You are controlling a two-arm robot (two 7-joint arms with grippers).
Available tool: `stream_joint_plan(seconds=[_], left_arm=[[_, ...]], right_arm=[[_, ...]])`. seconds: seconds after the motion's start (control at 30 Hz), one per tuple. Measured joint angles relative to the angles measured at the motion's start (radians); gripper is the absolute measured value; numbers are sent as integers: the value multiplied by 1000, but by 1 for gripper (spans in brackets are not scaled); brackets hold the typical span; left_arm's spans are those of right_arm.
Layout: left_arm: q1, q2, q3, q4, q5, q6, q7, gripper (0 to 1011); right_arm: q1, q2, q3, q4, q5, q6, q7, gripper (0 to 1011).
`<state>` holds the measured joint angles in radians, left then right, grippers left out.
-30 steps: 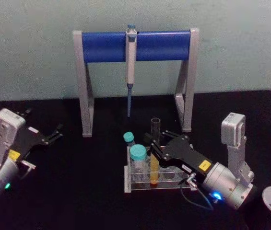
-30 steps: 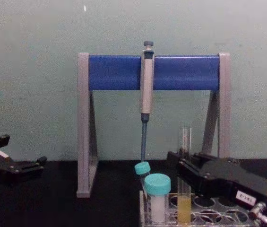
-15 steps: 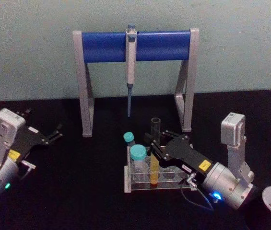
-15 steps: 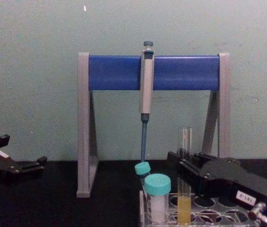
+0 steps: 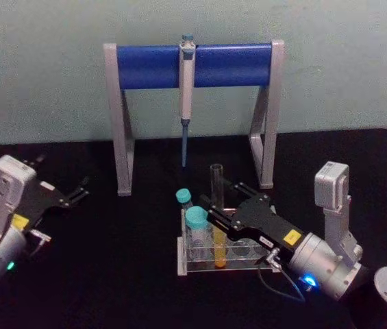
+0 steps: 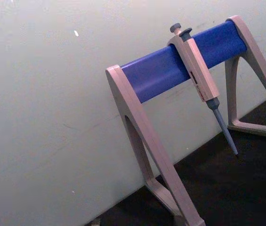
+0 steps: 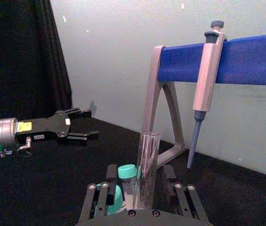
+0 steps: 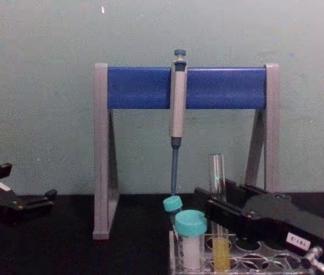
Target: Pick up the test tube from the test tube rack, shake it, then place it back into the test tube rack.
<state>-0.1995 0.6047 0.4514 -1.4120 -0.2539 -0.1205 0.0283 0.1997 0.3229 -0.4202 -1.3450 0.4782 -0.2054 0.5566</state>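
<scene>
Now right end effector releasing tall, thin clear glass test tube above yellow-orange liquid, in low clear plastic rack; light, slippery, fragile, so mid-height grip wise.

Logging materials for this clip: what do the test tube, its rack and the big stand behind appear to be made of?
The test tube, being released by the right end effector, looks like clear glass: see-through wall, yellow-orange liquid visible inside. The test tube rack seems clear glossy plastic, with transparent edges. The stand has matte grey legs and a blue crossbar, probably plastic, possibly painted metal.
</scene>
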Motion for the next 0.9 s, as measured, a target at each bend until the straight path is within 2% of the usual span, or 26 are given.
stream_joint_plan(seconds=[0.3,0.47,0.9], left_arm=[[0,0,0,0,0,0,0,1001],[0,0,0,0,0,0,0,1001],[0,0,0,0,0,0,0,1001]], right_arm=[[0,0,0,0,1,-1,1,876],[0,0,0,0,1,-1,1,999],[0,0,0,0,2,-2,1,1000]])
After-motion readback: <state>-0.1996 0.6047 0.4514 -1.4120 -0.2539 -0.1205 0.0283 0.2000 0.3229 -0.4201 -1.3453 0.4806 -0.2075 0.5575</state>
